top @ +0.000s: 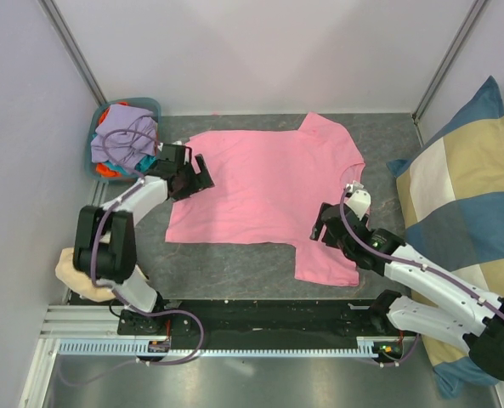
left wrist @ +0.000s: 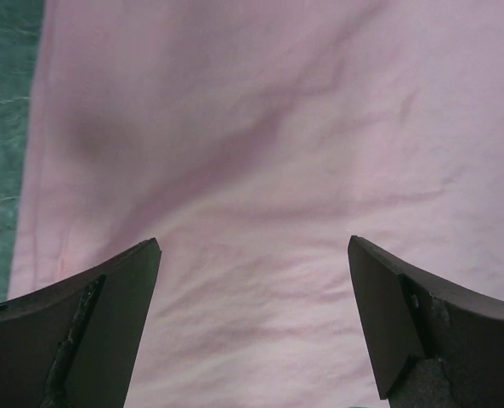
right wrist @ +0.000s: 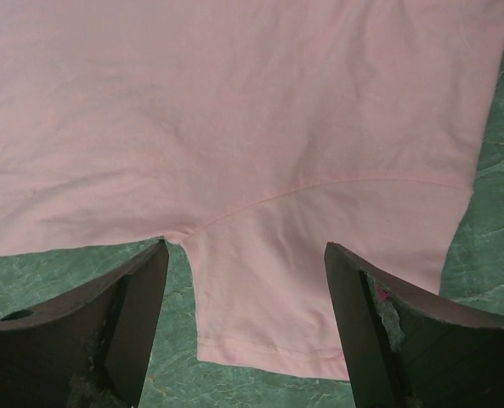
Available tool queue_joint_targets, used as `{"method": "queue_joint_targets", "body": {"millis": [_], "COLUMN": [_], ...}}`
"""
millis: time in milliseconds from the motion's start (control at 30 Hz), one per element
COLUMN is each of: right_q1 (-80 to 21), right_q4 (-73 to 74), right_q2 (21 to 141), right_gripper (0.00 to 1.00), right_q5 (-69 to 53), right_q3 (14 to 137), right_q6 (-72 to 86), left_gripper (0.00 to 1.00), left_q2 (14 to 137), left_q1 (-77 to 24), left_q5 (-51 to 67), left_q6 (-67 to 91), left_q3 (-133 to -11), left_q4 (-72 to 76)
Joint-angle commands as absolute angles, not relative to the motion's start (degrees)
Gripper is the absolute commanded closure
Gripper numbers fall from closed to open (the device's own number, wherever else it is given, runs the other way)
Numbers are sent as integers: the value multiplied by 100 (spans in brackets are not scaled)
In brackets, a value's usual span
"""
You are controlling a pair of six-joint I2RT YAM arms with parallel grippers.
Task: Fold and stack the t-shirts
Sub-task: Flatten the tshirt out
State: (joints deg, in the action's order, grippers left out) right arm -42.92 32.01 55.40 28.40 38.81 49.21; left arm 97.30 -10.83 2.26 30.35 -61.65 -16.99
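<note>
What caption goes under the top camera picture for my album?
Both open, the left gripper and right gripper hover at a pink t-shirt spread flat; more shirts wait in a basket.

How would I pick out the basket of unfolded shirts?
Find the grey table with the pink t-shirt spread flat. At its far left corner, beyond the left hand, sits a teal basket. Nothing else nearby brims with crumpled clothes, a lavender shirt on top.

White/blk arms (top: 137, 200), purple cables (top: 347, 217), dark fingers (left wrist: 90, 331).
</note>
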Motion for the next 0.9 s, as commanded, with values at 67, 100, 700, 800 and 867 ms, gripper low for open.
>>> {"method": "queue_joint_targets", "body": {"millis": [67, 100, 700, 800, 867], "right_q1": [-4324, -4342, -6117, -6144, -6179], "right_q4": [3805, 3954, 5729, 5713, 5617], "right_q2": [5142, 5116, 5765, 5888, 5880], "right_gripper": [18, 18, 16, 15, 15], "right_q5": [2962, 2953, 4078, 4209, 4403], "right_q3": [3736, 3631, 3559, 3656, 3796], "right_q6": [5457, 5597, 8586, 8543, 8220], "left_gripper": [0, 0, 0, 0, 0], "left_q2": [7116, 6806, 4324, 4324, 4324], "left_q1": [-1134, -1151, -1327, -1336, -1327], "left_q5": [185, 193, 88, 132, 132], "left_q6": [2882, 2926, 3516, 3524, 3542], "left_q3": [-5389, -5231, -3348, -3357, -3331], "left_q4": [-1687, -1731, -2505, -2505, -2461]}}
